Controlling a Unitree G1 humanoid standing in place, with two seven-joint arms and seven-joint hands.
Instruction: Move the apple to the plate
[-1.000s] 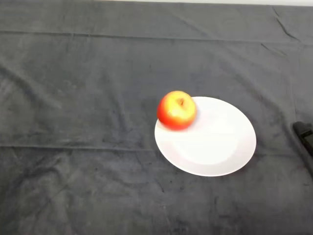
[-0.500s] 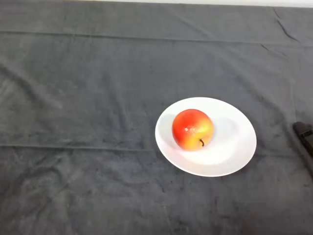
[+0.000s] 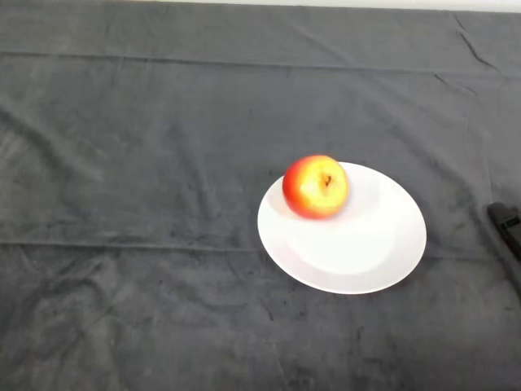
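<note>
A red and yellow apple (image 3: pixel 315 186) lies on the white plate (image 3: pixel 374 252), against the plate's far left rim, with its stem side turned up toward the camera. The plate sits on the dark cloth a little right of the middle of the head view. Nothing touches the apple.
A small black object (image 3: pixel 505 223) pokes in at the right edge of the view, just right of the plate. The dark cloth (image 3: pixel 130 163) covers the table, with folds running across it.
The apple rolled from the plate's far left rim to the plate's middle, then back up to the far left rim. The plate stayed put.
</note>
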